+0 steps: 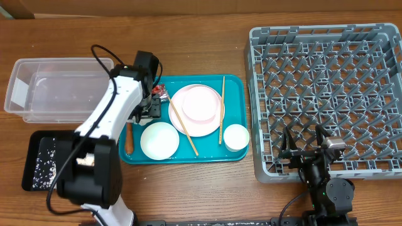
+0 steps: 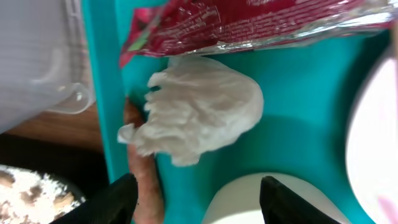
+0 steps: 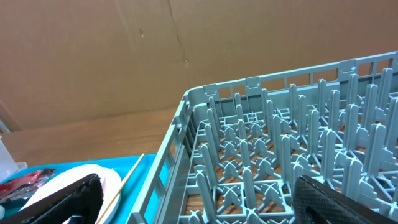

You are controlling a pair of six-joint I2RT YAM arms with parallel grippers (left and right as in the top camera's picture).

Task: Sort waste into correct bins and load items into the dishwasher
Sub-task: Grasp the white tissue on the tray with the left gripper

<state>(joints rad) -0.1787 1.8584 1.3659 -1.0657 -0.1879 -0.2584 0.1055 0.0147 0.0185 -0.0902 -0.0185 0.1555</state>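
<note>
My left gripper [image 1: 151, 105] is open and empty over the left side of the teal tray [image 1: 235, 88]. In the left wrist view its jaws [image 2: 202, 193] sit just short of the crumpled white tissue [image 2: 199, 109], with the red-and-white wrapper [image 2: 249, 25] [image 1: 160, 92] beyond. The pinkish plate [image 1: 196, 112], a white bowl [image 1: 159, 139], the small cup [image 1: 236, 137] and two chopsticks [image 1: 182, 122] [image 1: 222, 110] lie on the tray. My right gripper [image 1: 308, 147] [image 3: 205, 208] is open and empty at the front edge of the grey dish rack [image 1: 326, 94] [image 3: 280, 143].
The clear tub [image 1: 56, 88] stands at the left. The black tray [image 1: 30, 150] in front of it holds rice scraps [image 1: 45, 164]. An orange-brown stick-like object [image 1: 129, 137] [image 2: 146, 186] lies on the teal tray just inside its left edge.
</note>
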